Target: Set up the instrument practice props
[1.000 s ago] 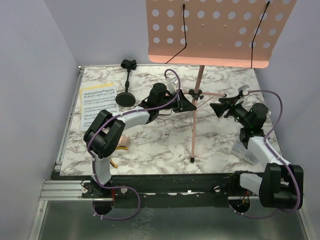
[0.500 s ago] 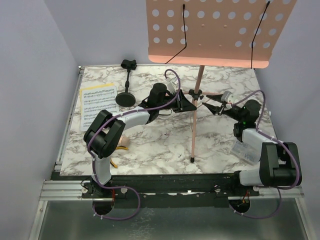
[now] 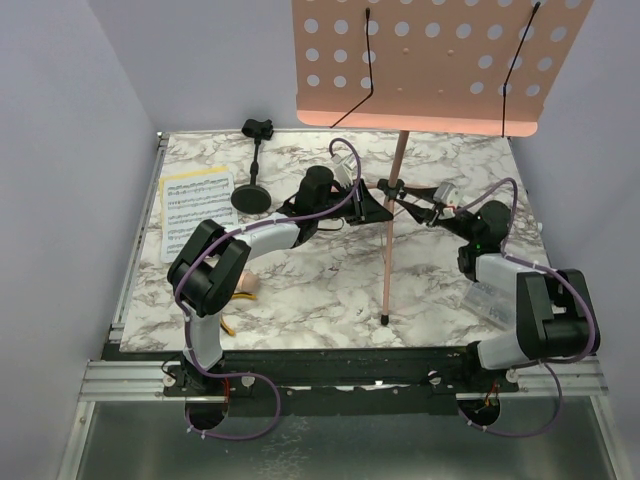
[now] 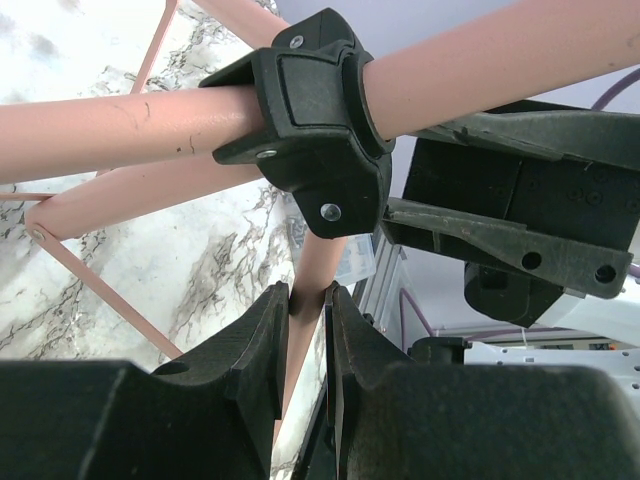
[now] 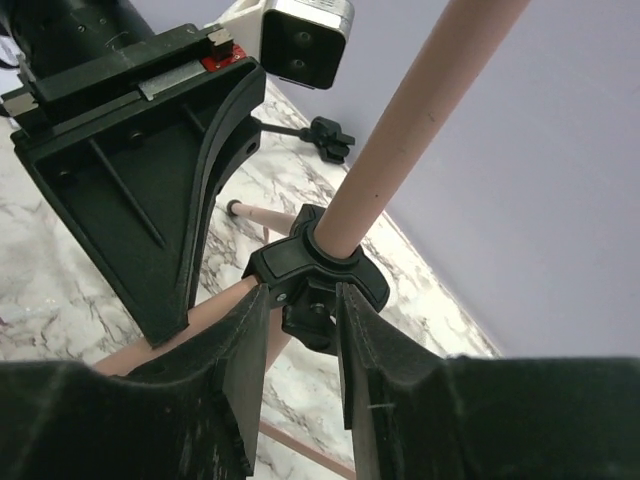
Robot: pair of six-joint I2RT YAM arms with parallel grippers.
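The pink perforated music-stand desk (image 3: pixel 430 60) stands high on its pink pole (image 3: pixel 397 160) at mid table, tripod legs spread. My left gripper (image 3: pixel 383 211) (image 4: pixel 307 295) is shut on a pink tripod leg (image 4: pixel 305 262) just below the black collar (image 4: pixel 320 130). From the right, my right gripper (image 3: pixel 407 204) (image 5: pixel 303 300) has its jaws against the collar's black knob (image 5: pixel 312 322). White and yellow sheet-music pages (image 3: pixel 195 205) lie at the left. The small black mic stand (image 3: pixel 251 197) lies on its side beside them. The beige microphone (image 3: pixel 247 287) peeks out behind the left arm.
Yellow-handled pliers (image 3: pixel 228 325) lie near the left arm's base. A clear plastic box (image 3: pixel 490 300) sits under the right forearm. The back wall rises close behind the desk, and the two grippers nearly touch at the collar.
My right gripper has moved left to the tripod collar and narrowed its jaws around the knob. The left gripper and the stand have stayed put.
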